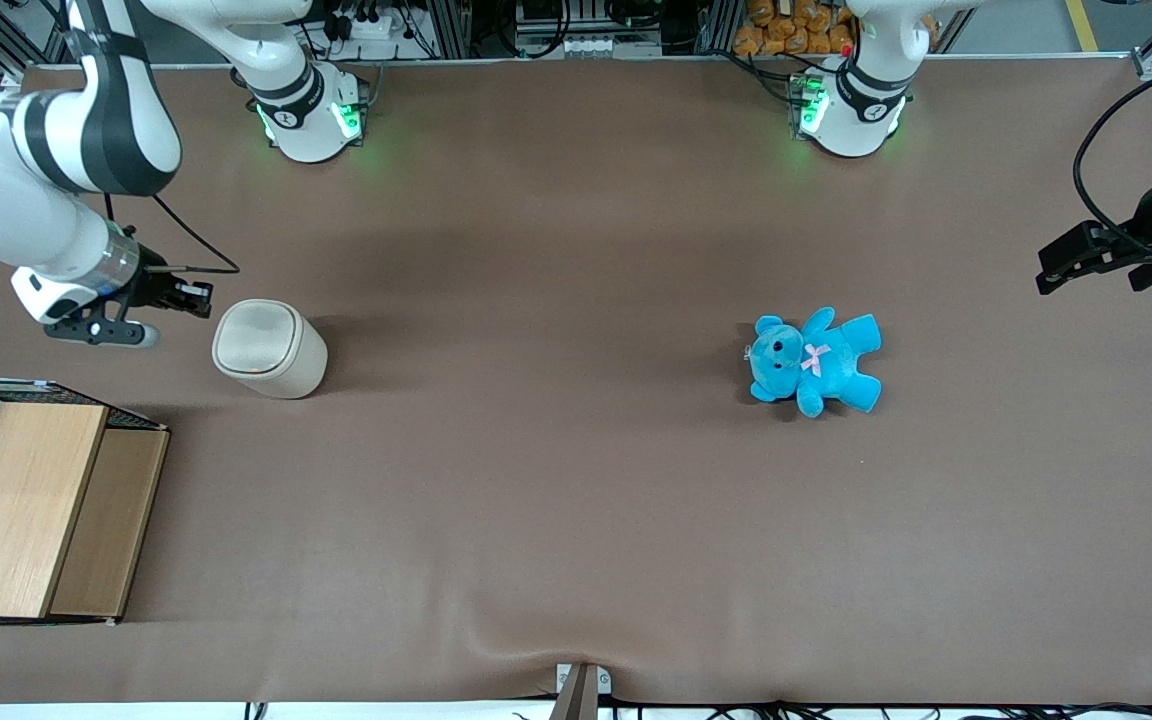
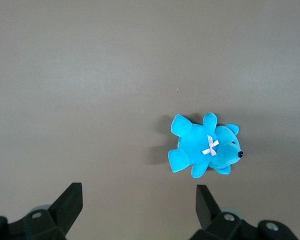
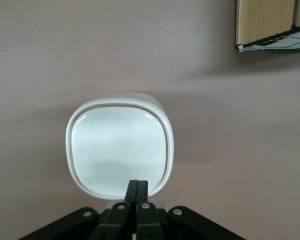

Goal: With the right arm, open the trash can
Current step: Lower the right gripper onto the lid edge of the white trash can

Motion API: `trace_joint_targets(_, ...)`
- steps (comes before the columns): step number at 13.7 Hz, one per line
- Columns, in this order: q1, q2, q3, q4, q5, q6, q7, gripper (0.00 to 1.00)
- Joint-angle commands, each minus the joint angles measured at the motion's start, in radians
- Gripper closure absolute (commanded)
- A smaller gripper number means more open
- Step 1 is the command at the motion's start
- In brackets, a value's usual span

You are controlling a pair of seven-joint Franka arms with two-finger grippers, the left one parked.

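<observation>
Front view: trash can stands upright on the brown table, lid down, at 9 o'clock from centre. Gripper hovers beside its rim, fingers pressed together, holding nothing. Wooden box sits nearer the camera; blue teddy lies toward the parked arm's end.

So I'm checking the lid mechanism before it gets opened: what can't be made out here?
- Trash can hinge or button: not visible in any view; the closed lid looks plain.
- Contact: the shut gripper overlaps the rim in the right wrist view; touching cannot be told.
- Wooden box: cut off by the front view's edge.
</observation>
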Motion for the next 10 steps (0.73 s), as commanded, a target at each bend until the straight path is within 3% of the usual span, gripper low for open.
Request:
trace_joint_targets(1, -0.002, 0.046, -0.004, -0.004, 0.008, 0.040, -0.008, 1.00)
trace_joint_targets(10, -0.007, 0.109, -0.006, -0.010, -0.001, 0.081, -0.015, 1.00)
